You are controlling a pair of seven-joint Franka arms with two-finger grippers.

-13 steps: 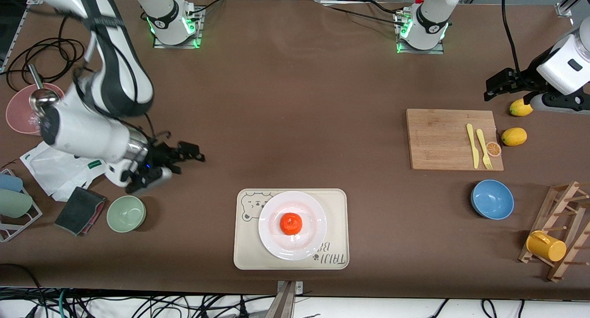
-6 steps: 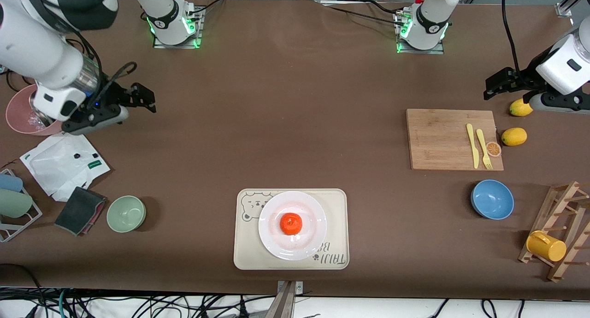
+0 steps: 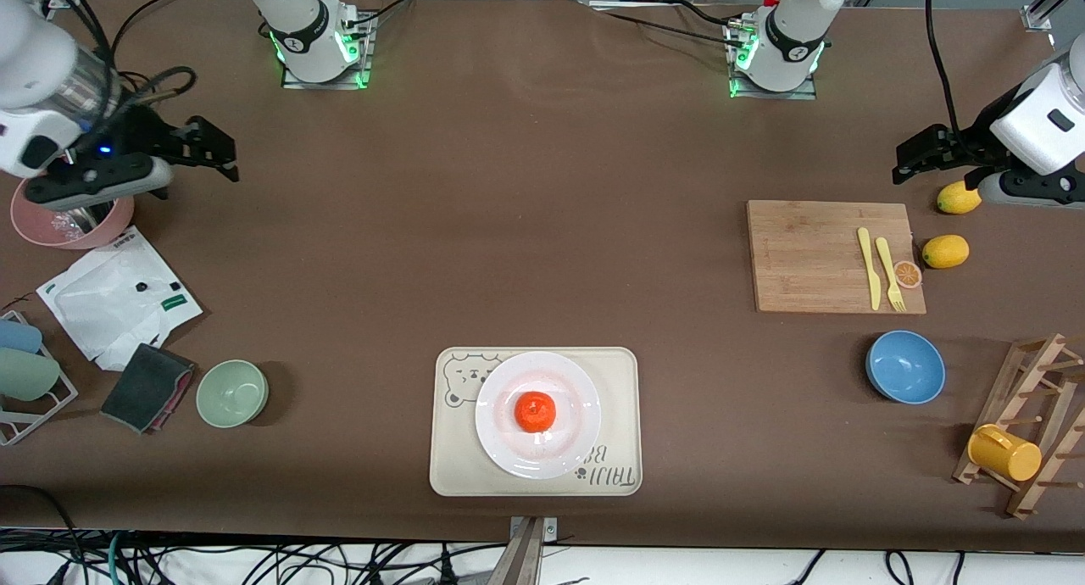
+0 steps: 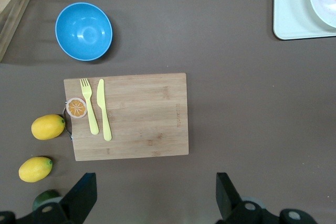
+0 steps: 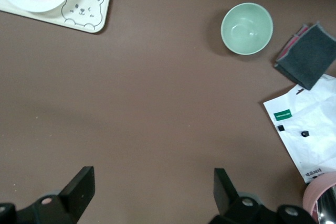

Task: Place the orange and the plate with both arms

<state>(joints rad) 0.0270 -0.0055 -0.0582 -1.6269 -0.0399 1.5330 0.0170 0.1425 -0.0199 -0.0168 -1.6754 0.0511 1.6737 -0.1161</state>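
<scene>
With the orange [image 3: 535,412] resting on the plate [image 3: 570,380] atop the tray [image 3: 619,373], we park the left pincer [image 3: 920,154] and right pincer [image 3: 208,148], both spread and empty, over the counter's [image 3: 525,229] ends.

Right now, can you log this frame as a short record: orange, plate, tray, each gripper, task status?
orange: orange sits in the middle of the plate
plate: plate rests on the bear-printed tray
tray: tray lies at the table's edge nearest the front camera
left gripper: left gripper open, empty, beside the lemons
right gripper: right gripper open, empty, beside the pink bowl
status: placement looks done
</scene>
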